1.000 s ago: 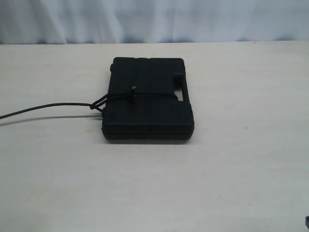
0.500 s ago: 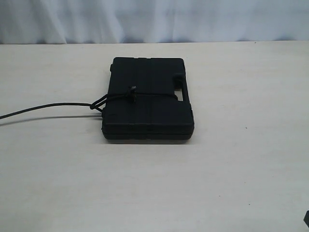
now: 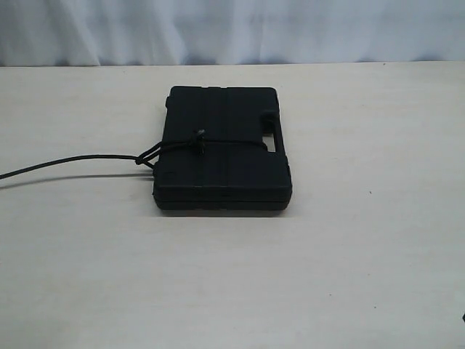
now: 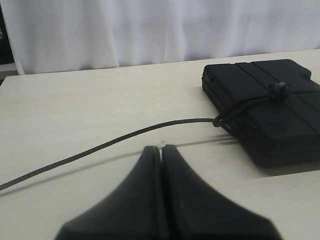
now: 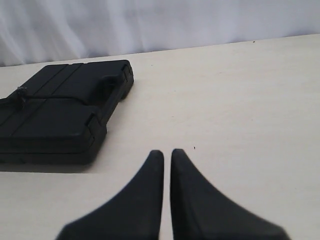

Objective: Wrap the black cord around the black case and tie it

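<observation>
The pale table (image 3: pixel 363 254) fills the exterior view, with a white curtain (image 3: pixel 232 29) along its far edge. The black case (image 3: pixel 221 156) lies flat near the middle of the table, slightly toward the far side, and its handle slot (image 3: pixel 272 134) is on its right.

The black cord (image 3: pixel 73 160) comes in from the left edge of the scene, runs across the table to the case's left side, and bunches there in a few strands. It then crosses the lid as one taut line toward the handle slot. A small knot (image 3: pixel 197 138) sits on top of the lid, left of centre. Whether the cord passes under the case cannot be told from here.

Neither arm touches anything. The left gripper (image 4: pixel 161 148) hangs over bare table left of the case, near the loose run of cord but apart from it. Its fingers are pressed together with nothing between them. The right gripper (image 5: pixel 166 152) sits well to the right of the case, with only a thin slit between its fingers — closed too, and empty.

By my reading the task is at or close to its end — the cord goes over the case and a knot holds it. What remains, if anything, is snugging the knot. The long tail on the left lies slack on the table.
</observation>
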Robot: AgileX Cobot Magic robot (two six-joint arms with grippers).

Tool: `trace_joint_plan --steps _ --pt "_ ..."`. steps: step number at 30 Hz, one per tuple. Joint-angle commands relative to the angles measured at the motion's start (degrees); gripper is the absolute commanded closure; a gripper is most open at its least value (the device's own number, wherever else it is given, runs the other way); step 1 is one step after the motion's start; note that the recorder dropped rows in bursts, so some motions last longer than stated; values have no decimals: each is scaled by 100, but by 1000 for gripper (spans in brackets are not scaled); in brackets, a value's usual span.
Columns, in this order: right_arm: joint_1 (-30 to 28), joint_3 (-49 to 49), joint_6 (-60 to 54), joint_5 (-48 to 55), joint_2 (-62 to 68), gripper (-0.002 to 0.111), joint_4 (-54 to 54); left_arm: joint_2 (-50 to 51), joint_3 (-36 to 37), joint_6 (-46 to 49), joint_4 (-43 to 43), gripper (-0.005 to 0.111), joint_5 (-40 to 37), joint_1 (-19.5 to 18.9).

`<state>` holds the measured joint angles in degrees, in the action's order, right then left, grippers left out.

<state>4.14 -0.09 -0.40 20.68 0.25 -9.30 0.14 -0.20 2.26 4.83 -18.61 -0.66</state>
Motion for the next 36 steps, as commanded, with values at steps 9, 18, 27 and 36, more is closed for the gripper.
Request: trace_joint_plan --steps 9,18,27,36 --pt "-507 9 40 1 -25 104 289 -14 20 -26 9 107 32 -36" --pt "-732 9 40 -88 -25 104 240 -14 20 -26 9 107 50 -427" --pt "-732 9 40 -88 -25 104 240 -14 20 -26 9 107 50 -427" --pt "-732 9 40 -88 -25 104 240 -14 20 -26 9 107 50 -427"
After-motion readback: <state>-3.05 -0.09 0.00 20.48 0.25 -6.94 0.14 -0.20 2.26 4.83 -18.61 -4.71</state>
